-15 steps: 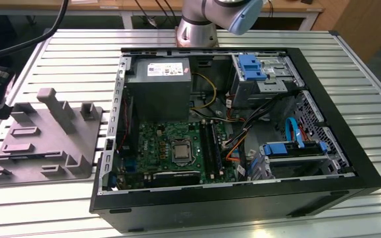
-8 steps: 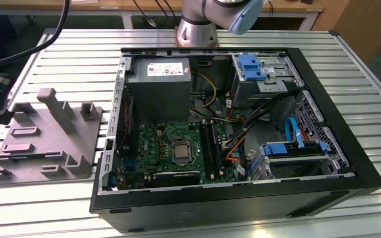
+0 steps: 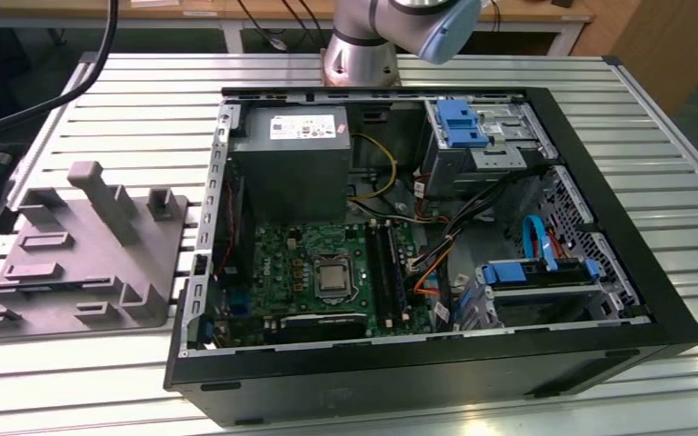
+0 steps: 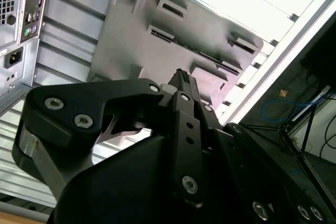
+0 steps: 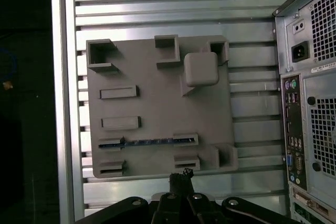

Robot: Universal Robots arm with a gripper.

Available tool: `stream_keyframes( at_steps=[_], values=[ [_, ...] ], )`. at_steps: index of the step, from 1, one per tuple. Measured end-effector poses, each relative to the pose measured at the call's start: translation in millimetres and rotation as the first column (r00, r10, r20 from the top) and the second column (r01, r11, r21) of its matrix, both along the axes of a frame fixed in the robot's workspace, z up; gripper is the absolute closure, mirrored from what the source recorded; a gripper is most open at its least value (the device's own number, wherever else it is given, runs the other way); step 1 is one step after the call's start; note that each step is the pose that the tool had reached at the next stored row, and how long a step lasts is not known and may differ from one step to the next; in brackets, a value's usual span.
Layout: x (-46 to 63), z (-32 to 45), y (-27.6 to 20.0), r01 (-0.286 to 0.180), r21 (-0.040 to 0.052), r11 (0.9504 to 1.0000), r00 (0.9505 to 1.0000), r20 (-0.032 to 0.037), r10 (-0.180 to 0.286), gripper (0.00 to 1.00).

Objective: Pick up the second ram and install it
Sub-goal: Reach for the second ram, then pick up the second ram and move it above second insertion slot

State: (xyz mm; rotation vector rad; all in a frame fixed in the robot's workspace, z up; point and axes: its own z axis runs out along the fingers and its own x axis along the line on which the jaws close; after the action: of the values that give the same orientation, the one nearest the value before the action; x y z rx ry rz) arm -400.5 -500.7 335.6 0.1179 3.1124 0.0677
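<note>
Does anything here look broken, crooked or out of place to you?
Nothing stands out. The computer case lies open on its side, the grey holder sits flat beside it, and the second ram stands straight in the holder's slot.

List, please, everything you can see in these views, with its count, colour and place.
second ram: one, dark, edge-on in a slot of the tray
tray: one, grey, on the table, at the exterior view's left of the computer case
computer case: one, black, open, on the table
motherboard: one, green, inside the case
power supply: one, grey, inside the case
table: one, silver, slatted
arm: one, silver-grey, base behind the case
gripper: one, black, empty, at the tray's edge near the second ram
</note>
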Motion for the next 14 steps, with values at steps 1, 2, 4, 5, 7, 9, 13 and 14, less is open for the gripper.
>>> stream_keyframes(
  at_steps=[1, 2, 4, 5, 7, 9, 13, 14],
  values=[
    [-1.2, -0.7, 0.0, 0.0, 0.0, 1.0, 1.0, 0.0, 0.0, 0.9],
    [-2.4, -1.3, 0.0, 0.0, 0.0, 1.0, 1.0, 0.0, 0.0, 0.9],
    [-4.5, -2.7, 0.0, 0.0, -0.0001, 1.0, 1.0, -0.0001, 0.0, 0.9],
    [-5.6, -3.7, 0.0, 0.0, -0.0001, 1.0, 1.0, -0.0001, 0.0, 0.9],
    [-7.9, -6.1, 0.0, 0.0, 0.0001, 1.0, 1.0, 0.0, 0.0, 0.9],
    [-9.8, -8.1, 0.0, 0.0, 0.0, 1.0, 1.0, 0.0, 0.0, 0.9],
    [-10.4, -9.2, 0.0, 0.0, -0.0001, 1.0, 1.0, -0.0001, 0.0, 0.9],
    [-10.4, -9.5, 0.0, 0.0, 0.0, 1.0, 1.0, -0.0001, 0.0, 0.9]
  ],
)
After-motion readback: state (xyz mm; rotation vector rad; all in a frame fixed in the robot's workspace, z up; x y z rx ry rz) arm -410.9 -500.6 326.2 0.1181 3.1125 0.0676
